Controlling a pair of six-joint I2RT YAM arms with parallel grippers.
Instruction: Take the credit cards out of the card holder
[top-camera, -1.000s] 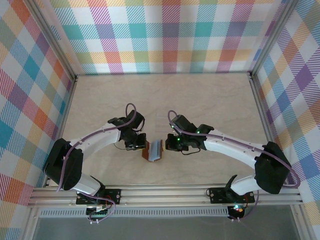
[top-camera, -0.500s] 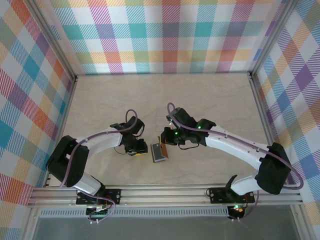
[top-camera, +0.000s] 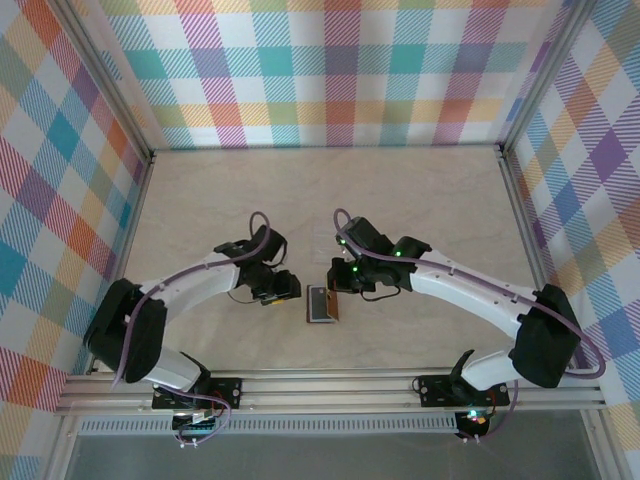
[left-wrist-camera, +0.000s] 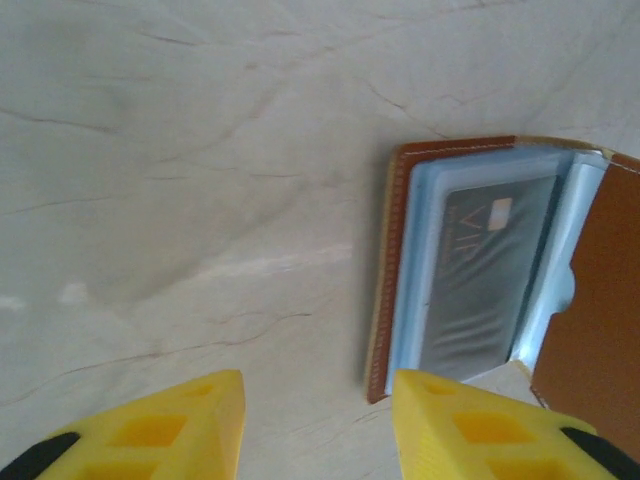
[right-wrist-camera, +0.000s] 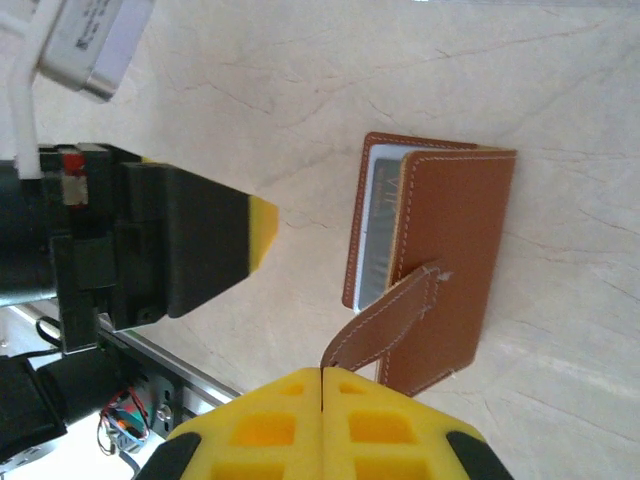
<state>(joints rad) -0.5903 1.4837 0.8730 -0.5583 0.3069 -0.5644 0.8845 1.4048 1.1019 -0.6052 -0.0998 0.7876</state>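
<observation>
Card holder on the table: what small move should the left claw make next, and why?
Probably move the open left claw right, toward the card holder, to pinch the dark card. The holder lies on the table, its cover partly open, the card sits in a clear sleeve, and the right claw is shut on the snap tab.

Card holder (top-camera: 321, 304) — brown leather bifold lying flat on the table, just toward 6 o'clock of its centre; cover part-raised, snap tab (right-wrist-camera: 385, 325) unfastened and pinched in the right claw. Credit card (left-wrist-camera: 488, 270) — dark grey with a small pale chip, seated in a clear inner sleeve.
</observation>
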